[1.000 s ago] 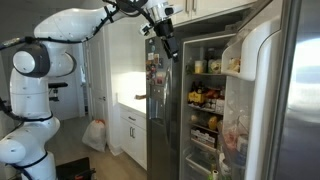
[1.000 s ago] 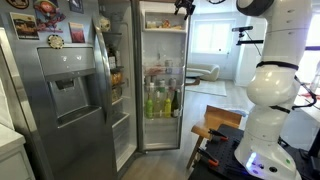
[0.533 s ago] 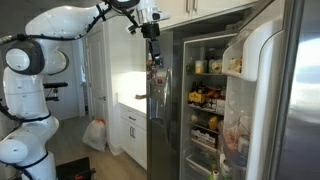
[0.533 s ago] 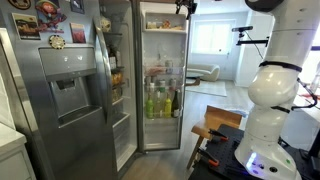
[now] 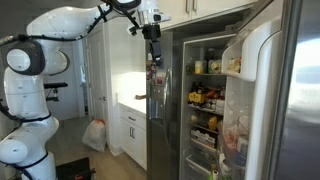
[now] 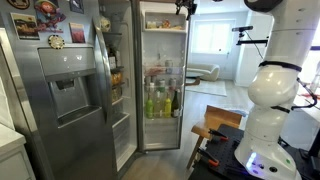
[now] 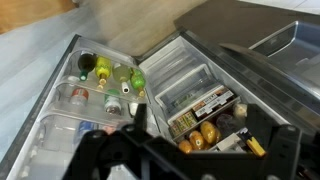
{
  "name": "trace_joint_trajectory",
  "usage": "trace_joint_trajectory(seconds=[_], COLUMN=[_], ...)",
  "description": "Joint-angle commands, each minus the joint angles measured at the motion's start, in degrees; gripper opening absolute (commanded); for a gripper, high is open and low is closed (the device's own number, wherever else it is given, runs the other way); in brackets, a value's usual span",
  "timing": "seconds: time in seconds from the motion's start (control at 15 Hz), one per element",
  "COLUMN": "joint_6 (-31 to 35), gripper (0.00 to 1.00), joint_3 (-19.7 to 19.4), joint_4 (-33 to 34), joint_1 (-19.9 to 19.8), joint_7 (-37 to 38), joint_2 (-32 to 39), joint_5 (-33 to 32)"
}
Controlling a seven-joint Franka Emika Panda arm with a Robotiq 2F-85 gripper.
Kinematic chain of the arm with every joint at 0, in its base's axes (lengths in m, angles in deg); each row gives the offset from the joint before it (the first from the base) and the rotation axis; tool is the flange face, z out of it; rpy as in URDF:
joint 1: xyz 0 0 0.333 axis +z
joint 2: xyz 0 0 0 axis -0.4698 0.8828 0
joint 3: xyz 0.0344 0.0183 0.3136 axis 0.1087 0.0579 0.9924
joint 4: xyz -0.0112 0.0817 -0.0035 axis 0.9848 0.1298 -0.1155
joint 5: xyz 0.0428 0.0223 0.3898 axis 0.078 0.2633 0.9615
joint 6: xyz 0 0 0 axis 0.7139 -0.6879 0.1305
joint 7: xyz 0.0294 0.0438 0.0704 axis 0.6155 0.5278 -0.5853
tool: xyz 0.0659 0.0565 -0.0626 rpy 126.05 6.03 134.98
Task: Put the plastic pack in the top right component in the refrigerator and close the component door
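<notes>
One arm is seen, with one claw, and one fridge with two doors. One door is swung wide, and its white inner side is lined with bins. The other door, of bare steel, is fitted with one dispenser. At least five magnets can be counted above the dispenser. In the wrist view at least four bottles are counted in one white bay, and about three yellow fruits in the bay beside it. A further row of bottles is shown in an exterior view, too small to be counted surely. One white cabinet is set beside the fridge, and one white bag lies on the floor near it.

The fridge is found close by the claw. The claw is held high and pointed down, level with the uppermost shelf, just in front of the edge of the opening that lies opposite the open door. In an exterior view it is cut by the top edge of the picture, over the upper corner of the lit bay. In the wrist view the shelves and their contents are seen past the claw. Its fingers are spread apart and nothing is seen clamped between them. Whether the fridge is touched cannot be told. The pack cannot be picked out among the contents.
</notes>
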State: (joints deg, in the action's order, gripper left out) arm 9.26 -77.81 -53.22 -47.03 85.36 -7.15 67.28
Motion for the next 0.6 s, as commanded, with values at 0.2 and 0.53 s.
trace_joint_trajectory(seconds=[0.2, 0.53], joint_6=[1.15, 6.47], gripper=[1.00, 1.00], joint_3=[0.55, 1.49], joint_4=[0.86, 7.25], joint_1=[0.54, 1.49], joint_7=[0.27, -0.43], joint_2=[0.60, 3.47], joint_5=[0.49, 5.27])
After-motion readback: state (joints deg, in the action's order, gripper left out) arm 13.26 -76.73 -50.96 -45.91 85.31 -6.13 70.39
